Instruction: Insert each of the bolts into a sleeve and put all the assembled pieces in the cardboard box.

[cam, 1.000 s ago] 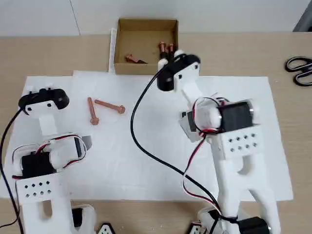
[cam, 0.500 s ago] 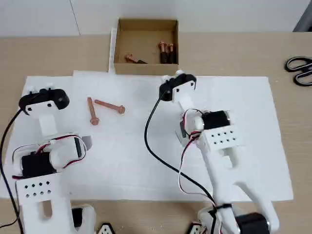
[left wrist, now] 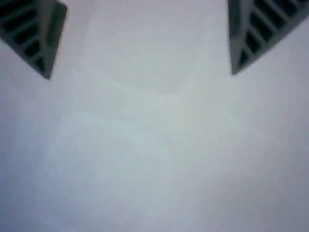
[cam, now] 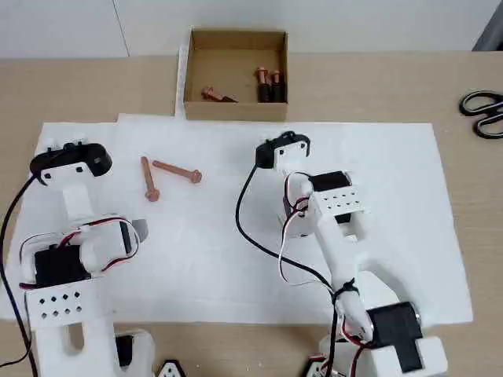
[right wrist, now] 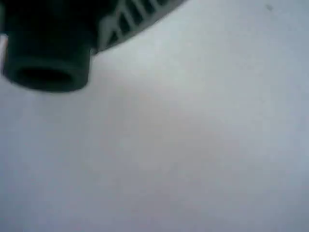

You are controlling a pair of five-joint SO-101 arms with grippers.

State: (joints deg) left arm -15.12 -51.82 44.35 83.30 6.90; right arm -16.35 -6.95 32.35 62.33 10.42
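Observation:
Two copper bolts [cam: 147, 179] [cam: 177, 170] lie on the white sheet [cam: 236, 251], left of centre. The cardboard box [cam: 236, 38] at the back holds three assembled pieces: one at its left [cam: 209, 94] and two at its right [cam: 269, 85]. My left gripper [cam: 67, 157] [left wrist: 140, 43] stands open over bare sheet, left of the bolts. My right gripper [cam: 283, 149] hangs over the sheet just in front of the box. In the right wrist view a black hollow sleeve [right wrist: 46, 63] sits against the gripper's ribbed part. Whether it is held, I cannot tell.
Black scissors [cam: 483, 112] lie on the wooden table [cam: 86, 86] at the far right. A black cable [cam: 244, 212] loops over the sheet beside the right arm. The sheet's right half and front middle are bare.
The right arm has pulled back from the box's front edge toward me and now hangs over the sheet. The left arm and the two bolts have not moved.

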